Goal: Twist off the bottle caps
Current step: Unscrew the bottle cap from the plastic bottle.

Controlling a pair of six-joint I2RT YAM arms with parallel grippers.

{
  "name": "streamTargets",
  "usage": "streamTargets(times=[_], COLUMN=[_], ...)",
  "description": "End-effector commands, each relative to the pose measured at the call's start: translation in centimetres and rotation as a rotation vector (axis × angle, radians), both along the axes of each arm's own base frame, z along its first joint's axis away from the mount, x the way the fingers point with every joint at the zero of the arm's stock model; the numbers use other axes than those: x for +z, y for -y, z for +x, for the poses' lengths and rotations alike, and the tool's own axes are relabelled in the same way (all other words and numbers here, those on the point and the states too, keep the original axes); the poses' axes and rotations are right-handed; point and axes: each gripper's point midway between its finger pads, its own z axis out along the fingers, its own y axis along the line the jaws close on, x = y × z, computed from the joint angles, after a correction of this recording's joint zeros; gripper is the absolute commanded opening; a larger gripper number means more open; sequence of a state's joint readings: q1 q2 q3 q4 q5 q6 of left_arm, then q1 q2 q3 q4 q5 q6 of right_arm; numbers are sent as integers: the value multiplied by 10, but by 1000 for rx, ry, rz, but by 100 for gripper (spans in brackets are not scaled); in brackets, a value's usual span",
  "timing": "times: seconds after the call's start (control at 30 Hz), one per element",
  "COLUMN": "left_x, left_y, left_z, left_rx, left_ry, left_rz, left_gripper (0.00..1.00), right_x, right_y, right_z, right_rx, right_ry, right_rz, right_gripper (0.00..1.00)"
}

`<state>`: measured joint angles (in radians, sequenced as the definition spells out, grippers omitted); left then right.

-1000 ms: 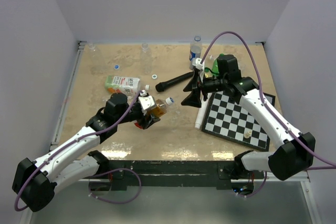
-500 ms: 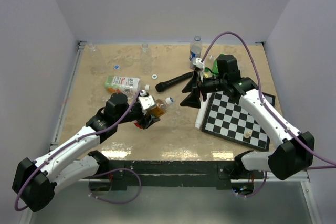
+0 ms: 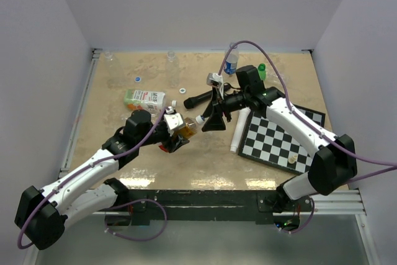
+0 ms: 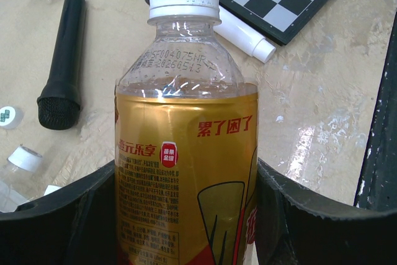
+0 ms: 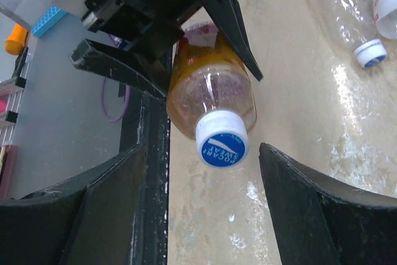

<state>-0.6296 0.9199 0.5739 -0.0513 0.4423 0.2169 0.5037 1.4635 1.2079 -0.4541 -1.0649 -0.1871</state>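
Left gripper (image 3: 177,127) clamps the bottle (image 3: 188,128); right gripper (image 3: 206,121) stands open at its cap (image 3: 200,118).
Top view: the bottle is held tilted above the table (image 3: 124,85), near its middle, cap pointing at the right gripper just beside it. Left wrist: jaws press both sides of the bottle, and the cap is on. Right wrist: fingers (image 5: 310,215) stand wide either side of the cap, touching nothing. My reading is that the step is lining up on the cap; next, the right gripper must ease forward, close on it and twist while the left holds firm.
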Motion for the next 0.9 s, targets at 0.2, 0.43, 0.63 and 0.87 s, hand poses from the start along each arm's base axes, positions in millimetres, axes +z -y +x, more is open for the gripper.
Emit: streamTargets(times=[0.2,0.43,0.63,0.87], left_x=[7,7,7,8], left_y=[4,4,4,4], left_z=[0,0,0,0], left_rx=[-7,-4,-4,-3], left_ry=[6,8,5,9], left_rz=[-25,-25,-26,-27], left_gripper=[0,0,0,0], right_x=[32,27,27,27], right_y=[-11,-18,-18,-16], right_z=[14,12,11,9], right_rx=[-30,-26,-23,4], right_ry=[64,70,66,120], right_rz=[50,32,31,32], right_gripper=[70,62,24,0])
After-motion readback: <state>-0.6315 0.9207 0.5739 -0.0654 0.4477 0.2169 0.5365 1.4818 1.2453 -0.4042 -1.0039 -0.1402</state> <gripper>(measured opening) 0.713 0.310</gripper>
